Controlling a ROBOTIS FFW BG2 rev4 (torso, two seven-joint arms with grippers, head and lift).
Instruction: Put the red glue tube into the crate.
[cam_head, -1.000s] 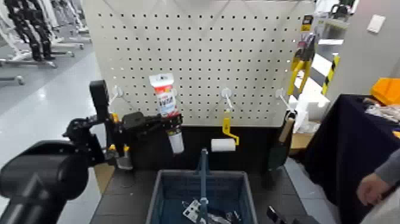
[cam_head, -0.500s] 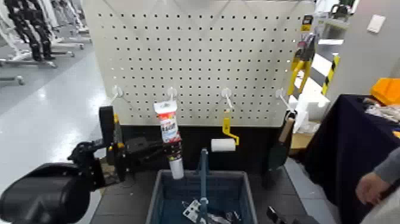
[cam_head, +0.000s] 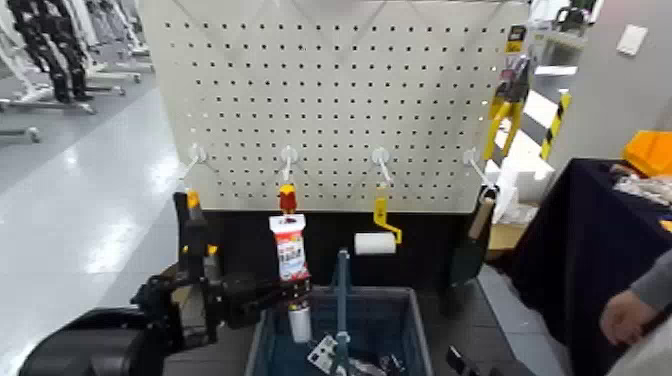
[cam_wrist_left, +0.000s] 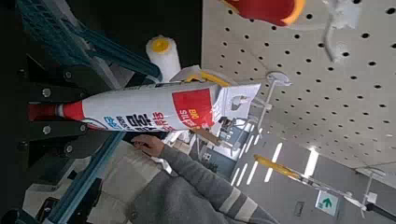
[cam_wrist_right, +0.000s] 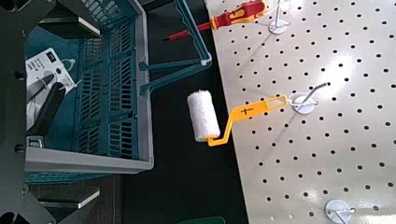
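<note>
The red glue tube (cam_head: 291, 258) hangs upright with its crimped end up and its cap (cam_head: 299, 322) down, just inside the far-left part of the crate (cam_head: 400, 298). My left gripper (cam_head: 291, 293) is shut on the tube's lower end. In the left wrist view the tube (cam_wrist_left: 154, 106) lies between the dark fingers (cam_wrist_left: 49, 93) beside the crate's slats (cam_wrist_left: 89, 39). The blue-grey crate (cam_wrist_right: 107, 89) has a central upright handle (cam_head: 341, 290) and holds small items. My right gripper (cam_head: 460, 362) sits low by the crate's right side.
A pegboard (cam_head: 400, 100) stands behind the crate. On it hang a red-and-yellow screwdriver (cam_head: 287, 196), a yellow-handled paint roller (cam_head: 376, 240) and a trowel (cam_head: 478, 230). A person's hand (cam_head: 625, 316) and sleeve are at the far right, by a dark-covered table (cam_head: 580, 240).
My left arm has lowered the tube from pegboard height down and slightly right, so its cap now dips into the crate. The screwdriver behind it has come into view.
</note>
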